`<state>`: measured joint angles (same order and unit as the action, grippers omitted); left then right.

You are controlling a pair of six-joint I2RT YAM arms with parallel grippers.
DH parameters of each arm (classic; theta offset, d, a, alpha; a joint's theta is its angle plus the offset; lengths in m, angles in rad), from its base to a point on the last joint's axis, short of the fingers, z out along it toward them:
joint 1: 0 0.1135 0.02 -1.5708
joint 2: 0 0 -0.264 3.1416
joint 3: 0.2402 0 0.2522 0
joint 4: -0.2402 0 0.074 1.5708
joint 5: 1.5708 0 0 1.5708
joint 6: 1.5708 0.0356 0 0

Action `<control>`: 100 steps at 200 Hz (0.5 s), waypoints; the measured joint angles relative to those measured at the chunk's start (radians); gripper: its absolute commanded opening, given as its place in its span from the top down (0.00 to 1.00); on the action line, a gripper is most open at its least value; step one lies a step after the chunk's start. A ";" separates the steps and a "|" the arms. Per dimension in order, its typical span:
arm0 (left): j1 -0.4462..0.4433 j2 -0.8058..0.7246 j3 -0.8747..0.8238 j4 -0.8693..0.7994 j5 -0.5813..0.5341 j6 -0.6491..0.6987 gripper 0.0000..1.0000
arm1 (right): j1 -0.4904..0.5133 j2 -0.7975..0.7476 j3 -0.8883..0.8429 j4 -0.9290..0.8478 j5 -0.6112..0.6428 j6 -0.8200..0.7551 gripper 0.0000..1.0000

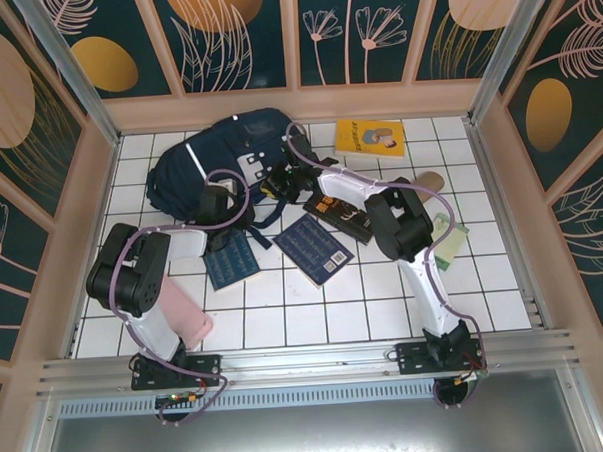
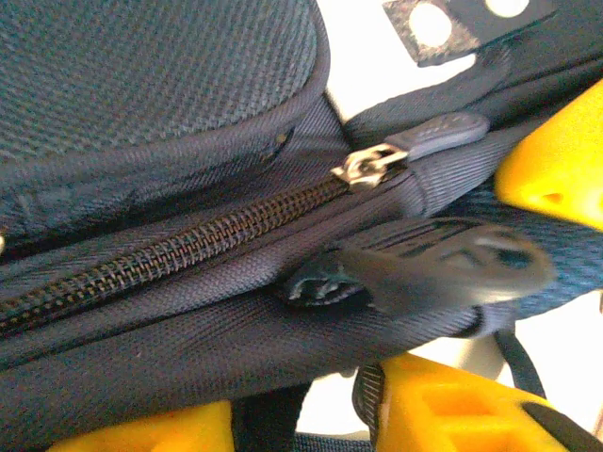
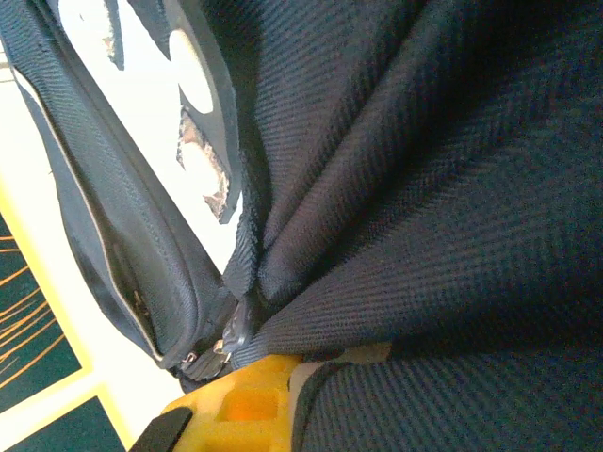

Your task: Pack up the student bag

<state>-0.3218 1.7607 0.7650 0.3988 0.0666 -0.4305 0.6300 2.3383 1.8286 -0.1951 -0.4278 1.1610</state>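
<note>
Counts: You had one student bag [image 1: 213,155], two arms, and four loose books. They were a yellow book [image 1: 371,138], a dark book [image 1: 339,216] with orange lettering, a blue book [image 1: 313,251] and a second blue book [image 1: 231,259].
Bag position: Your bag lay on the far-left part of the white-tiled counter [image 1: 365,313], near the back wall. The books were to its right and in front of it.
Bag axis: Its long axis ran left to right, with the right end slightly farther back. You could not tell which end was the top.
Bag look: It was navy-blue woven fabric, with grey-white patches [image 1: 251,168] on the near right side and dark straps trailing towards the arms.
Zip: In the left wrist view, the zip [image 2: 188,250] was closed to the left of a brass-coloured slider [image 2: 367,168].
Left end effector [image 1: 219,205]: It was at the bag's near edge, with its yellow fingers [image 2: 556,160] around the zip seam. You could not tell whether it was gripping.
Right end effector [image 1: 282,177]: It was closed, pinching bag fabric at the near right edge, with folds running into its yellow finger.
</note>
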 measured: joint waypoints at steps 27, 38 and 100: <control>0.000 -0.011 0.000 -0.006 0.000 0.000 0.62 | -0.002 0.034 0.036 -0.027 0.007 -0.019 1.00; 0.000 -0.011 0.000 -0.007 0.000 0.000 0.63 | -0.002 0.042 0.050 -0.041 0.012 -0.029 1.00; 0.001 -0.011 0.000 -0.014 -0.005 -0.001 0.73 | -0.004 0.045 0.053 -0.048 0.016 -0.053 1.00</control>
<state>-0.3206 1.7500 0.7650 0.3851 0.0620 -0.4313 0.6258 2.3836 1.8820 -0.2436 -0.4122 1.1084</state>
